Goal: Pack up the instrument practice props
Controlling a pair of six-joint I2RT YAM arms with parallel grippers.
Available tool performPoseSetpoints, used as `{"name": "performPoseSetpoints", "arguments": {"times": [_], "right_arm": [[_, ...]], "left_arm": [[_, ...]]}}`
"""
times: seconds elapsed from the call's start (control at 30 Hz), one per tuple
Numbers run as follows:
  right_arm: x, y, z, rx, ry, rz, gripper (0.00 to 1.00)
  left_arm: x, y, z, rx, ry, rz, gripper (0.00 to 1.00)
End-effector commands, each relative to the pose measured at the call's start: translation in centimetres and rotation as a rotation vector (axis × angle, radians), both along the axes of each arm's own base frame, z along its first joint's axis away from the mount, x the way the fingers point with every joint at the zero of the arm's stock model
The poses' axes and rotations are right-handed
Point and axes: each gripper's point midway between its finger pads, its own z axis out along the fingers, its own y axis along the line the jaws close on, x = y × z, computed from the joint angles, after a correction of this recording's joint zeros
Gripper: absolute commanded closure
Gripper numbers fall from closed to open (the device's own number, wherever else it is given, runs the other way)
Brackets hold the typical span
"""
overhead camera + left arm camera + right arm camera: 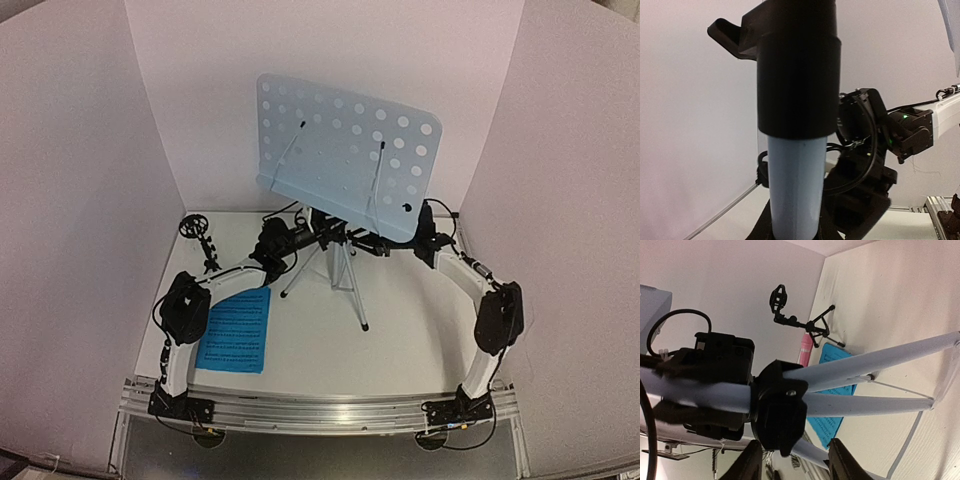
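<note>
**White table, pale walls: stand gripped at the pole**

White table (400, 330), pale walls on three sides. Silver-tripod stand (345, 165) is upright at mid-table toward the back edge. Its legs are spread and its perforated pale-blue desk sits tilted on top.

Left gripper (310, 233) is clamped on the stand's pole, next to the black leg hub (780, 410). The right wrist view shows this grip. The left wrist view gives only the pole and its black collar (797, 70) at close range.

Right gripper (792, 462): fingers (751, 465) apart, hub just beyond the gap. Contact cannot be told.

Black tripod mic stand (200, 238) stands near the back-left corner. Blue music sheet (237, 330) lies flat along the left edge.

Pink microphone (805, 349) appears in the right wrist view alone, beside the mic stand's legs at the sheet's far end. The top view does not show it.
</note>
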Motion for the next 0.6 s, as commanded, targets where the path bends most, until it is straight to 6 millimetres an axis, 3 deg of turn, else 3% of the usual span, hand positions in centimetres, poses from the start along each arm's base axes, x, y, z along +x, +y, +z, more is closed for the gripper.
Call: {"name": "performPoseSetpoints", "arguments": {"times": [0.0, 0.13, 0.2, 0.33, 0.43, 0.57], "right_arm": [[-0.7, -2.2, 2.1, -0.140, -0.397, -0.073, 0.46], [-3.8, -2.1, 1.0, -0.239, -0.703, -0.034, 0.26], [-4.9, -1.8, 0.0, -0.286, -0.856, -0.046, 0.10], [-4.3, -0.1, -1.4, -0.406, -0.986, -0.080, 0.08], [-2.3, 1.3, -3.1, -0.458, -0.967, -0.104, 0.17], [0.0, 2.1, -4.2, -0.466, -0.911, -0.148, 0.60]], "left_arm": [[0.5, 1.5, 5.5, -0.103, 0.088, 0.018, 1.00], [0.3, 1.6, 7.1, -0.117, 0.064, 0.013, 1.00], [0.2, 1.5, 7.6, -0.122, 0.062, 0.007, 1.00], [-0.2, 1.3, 8.6, -0.124, 0.040, -0.001, 1.00], [-0.8, 0.9, 9.1, -0.121, 0.005, -0.003, 1.00], [-1.3, 0.8, 10.1, -0.136, -0.018, -0.001, 1.00]]}}
